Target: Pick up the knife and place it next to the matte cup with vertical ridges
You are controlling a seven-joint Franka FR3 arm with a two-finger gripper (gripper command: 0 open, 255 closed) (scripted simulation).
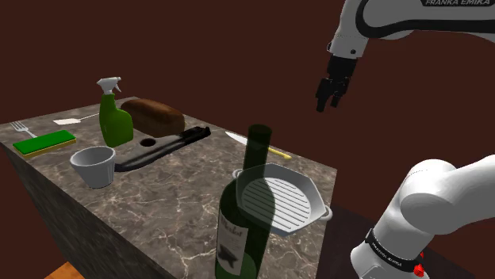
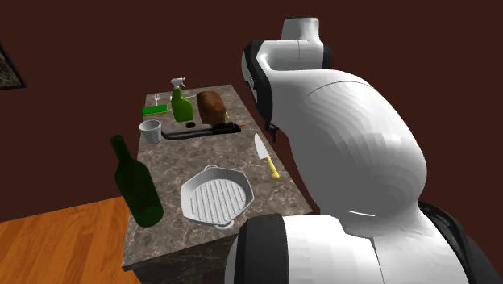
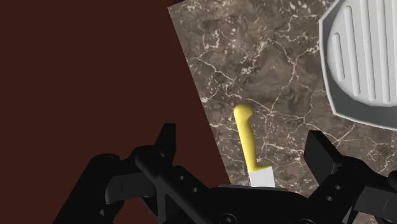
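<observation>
The knife (image 1: 255, 143), white blade and yellow handle, lies flat near the far edge of the marble table (image 1: 174, 198), apart from everything else. In the wrist view the knife (image 3: 247, 141) lies well below, between my spread fingers. My black gripper (image 1: 327, 103) hangs open and empty high above that table edge; the wrist view shows the gripper (image 3: 242, 135) with its fingers wide apart. The grey cup (image 1: 94, 165) stands upright near the table's front left; in the second exterior view the cup (image 2: 150, 131) is far from the knife (image 2: 266, 155).
A ridged grey grill pan (image 1: 278, 202) and a tall green wine bottle (image 1: 246, 214) stand at the near end. Between knife and cup lies a black long-handled utensil (image 1: 163, 148); beyond it stand a brown loaf (image 1: 155, 116) and a green spray bottle (image 1: 113, 115). A green sponge (image 1: 44, 143) and a fork (image 1: 20, 127) lie at the far left.
</observation>
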